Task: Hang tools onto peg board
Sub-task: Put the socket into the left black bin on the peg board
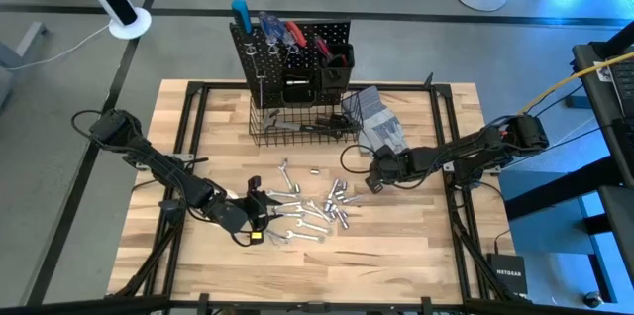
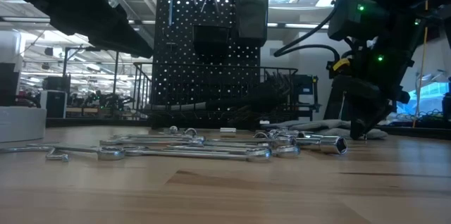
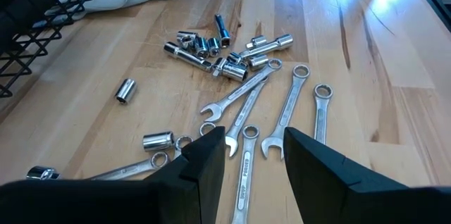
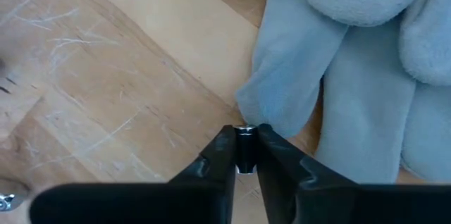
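Several silver wrenches (image 3: 246,111) and sockets (image 3: 211,48) lie scattered flat on the wooden table (image 1: 416,246). My left gripper (image 3: 255,139) hovers open over the near ends of the wrenches (image 1: 307,211), left of the pile. My right gripper (image 4: 245,136) points steeply down at the table, right of the pile (image 1: 373,184). It is shut on a small silver metal piece, right beside a finger of the grey gloves (image 4: 352,76). The black peg board (image 1: 292,52) stands at the far edge with a few tools hanging on it. My right gripper pinches a small silver metal piece (image 4: 245,134) between its two fingertips. The fingers come from above, slanting down. Only the piece's shiny top shows between the tips, so I cannot tell what kind of tool it is or whether it is off the table.
A black wire basket (image 1: 297,127) stands at the foot of the peg board, with black bins (image 1: 332,72) above it. The grey gloves (image 1: 376,122) lie at the basket's right. A white roll (image 2: 17,122) sits at the left in the low view.
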Robot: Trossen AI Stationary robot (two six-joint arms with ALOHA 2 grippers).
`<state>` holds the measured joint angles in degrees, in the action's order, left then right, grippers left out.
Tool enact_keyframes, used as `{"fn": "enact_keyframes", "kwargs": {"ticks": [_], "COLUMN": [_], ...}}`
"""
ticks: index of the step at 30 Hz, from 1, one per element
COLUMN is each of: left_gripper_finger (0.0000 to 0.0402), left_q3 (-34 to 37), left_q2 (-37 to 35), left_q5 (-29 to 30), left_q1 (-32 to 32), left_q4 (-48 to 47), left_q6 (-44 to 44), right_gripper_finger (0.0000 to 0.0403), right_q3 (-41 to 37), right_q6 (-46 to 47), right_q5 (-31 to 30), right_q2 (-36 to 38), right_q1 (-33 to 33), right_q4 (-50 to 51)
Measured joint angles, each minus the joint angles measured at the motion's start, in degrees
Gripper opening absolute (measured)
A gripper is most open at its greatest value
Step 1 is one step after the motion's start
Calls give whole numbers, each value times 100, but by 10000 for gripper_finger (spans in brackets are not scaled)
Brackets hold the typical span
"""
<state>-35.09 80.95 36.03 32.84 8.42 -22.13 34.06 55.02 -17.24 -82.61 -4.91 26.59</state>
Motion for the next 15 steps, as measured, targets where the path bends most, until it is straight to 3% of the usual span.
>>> {"fn": "enact_keyframes", "kwargs": {"ticks": [9, 15], "left_gripper_finger": [136, 136], "left_q3": [0, 0], "left_q2": [0, 0], "left_q5": [0, 0], "left_q1": [0, 0], "left_q4": [13, 13], "left_q6": [-66, -79], "right_gripper_finger": [55, 55], "right_q3": [63, 529], "right_q6": [-298, -509], "right_q5": [248, 775], "right_q2": [-3, -24], "right_q1": [7, -4], "right_q4": [96, 591]}}
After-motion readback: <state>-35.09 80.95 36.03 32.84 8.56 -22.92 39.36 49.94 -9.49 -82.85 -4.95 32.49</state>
